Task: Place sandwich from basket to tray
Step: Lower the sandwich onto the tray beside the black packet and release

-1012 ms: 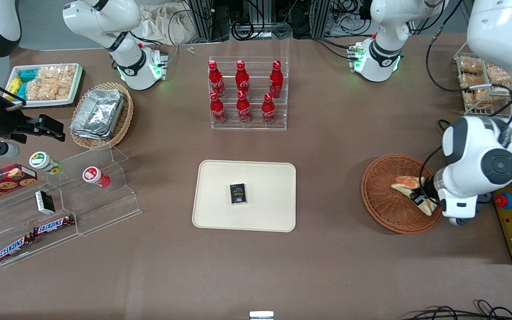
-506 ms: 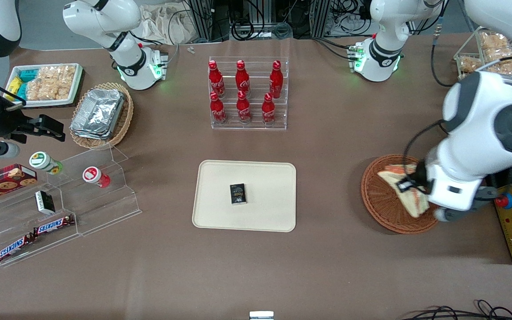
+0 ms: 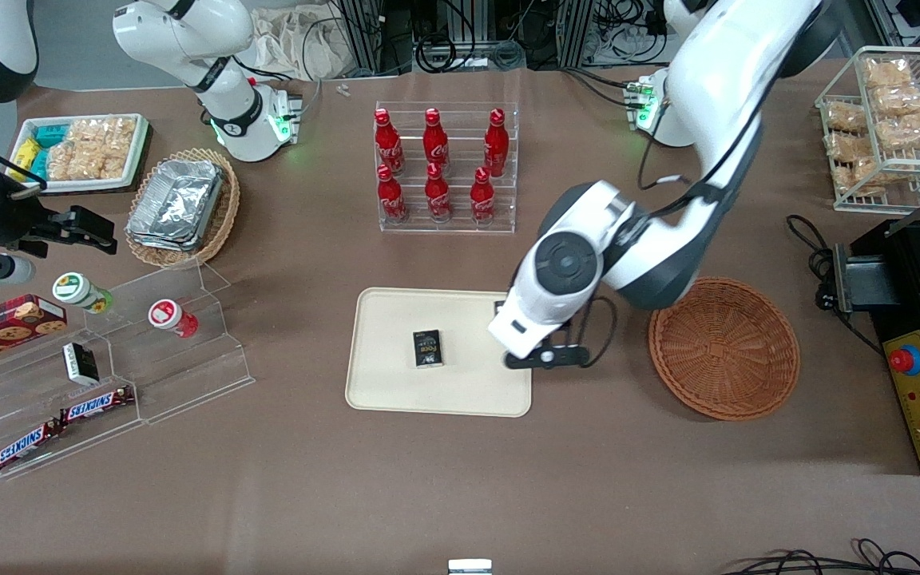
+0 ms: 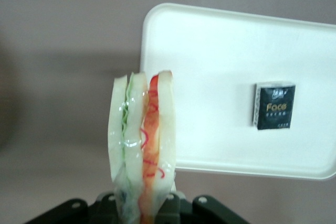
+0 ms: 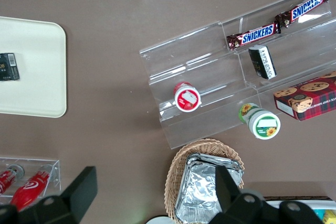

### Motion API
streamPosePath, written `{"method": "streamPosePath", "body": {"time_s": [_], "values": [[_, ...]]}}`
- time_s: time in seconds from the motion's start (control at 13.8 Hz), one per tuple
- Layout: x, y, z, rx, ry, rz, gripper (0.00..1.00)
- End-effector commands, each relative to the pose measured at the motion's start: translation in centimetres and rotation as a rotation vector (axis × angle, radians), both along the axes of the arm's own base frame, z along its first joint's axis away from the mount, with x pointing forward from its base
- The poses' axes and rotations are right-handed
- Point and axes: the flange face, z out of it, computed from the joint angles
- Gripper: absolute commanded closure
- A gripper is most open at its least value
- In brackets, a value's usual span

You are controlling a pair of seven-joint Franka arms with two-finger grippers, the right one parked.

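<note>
In the hand (image 4: 149, 206), holds the sandwich (image 4: 142, 140), fingers pressed against the two bread faces low on the wedge. Keeps it upright that way, probably so that the filling edge, green on one side and orange-red on the other, stays together and the bread can be lowered flat side first. Hovers above the bench (image 3: 460, 479) at the tray's three o'clock rim in the front view, where only the arm's wrist shows and hides the wedge. Looks, from the wrist view, to hang partly over the rim and partly over bare bench, so likely needs a little more travel toward nine o'clock before letting go.

From the parked arm's end: reads "SNICKERS" on two bars (image 3: 97, 403) lying on the lowest step of a clear stand. Next, finds the tray (image 3: 396, 383) at the bench's middle, with a small black box (image 3: 427, 348) lying flat near its centre; reads "Face" on that box in the wrist view, smaller print below too fine to tell. Leaves free tray surface between box and rim, seemingly room enough for the wedge. At twelve o'clock of the tray, shows red bottles (image 3: 436, 168) in a clear rack, white script unreadable. At three o'clock of the hand, shows the basket (image 3: 723, 347), nothing in it.
</note>
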Motion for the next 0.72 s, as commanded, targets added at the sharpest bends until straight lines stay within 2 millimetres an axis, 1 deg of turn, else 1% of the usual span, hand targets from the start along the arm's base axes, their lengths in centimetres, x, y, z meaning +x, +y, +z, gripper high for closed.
{"method": "streamPosePath", "body": {"time_s": [0.0,0.14,0.22,0.29,0.36,0.43,0.51,0.58,0.65], "values": [[1.2,-1.5,-4.1,-0.007,-0.039,-0.068,1.00],[1.1,-1.6,-6.8,0.028,-0.039,-0.092,0.98],[0.6,-2.5,-7.8,0.026,-0.050,-0.107,0.97],[0.4,-3.3,-8.4,0.009,-0.076,-0.112,0.91],[0.5,-3.6,-9.0,-0.006,-0.087,-0.110,0.83],[0.4,-3.8,-9.4,-0.011,-0.088,-0.114,0.70],[0.3,-3.8,-10.1,-0.008,-0.079,-0.115,0.49],[0.3,-3.8,-10.3,-0.015,-0.084,-0.114,0.18],[0.4,-3.9,-10.2,-0.021,-0.091,-0.112,0.00]]}}
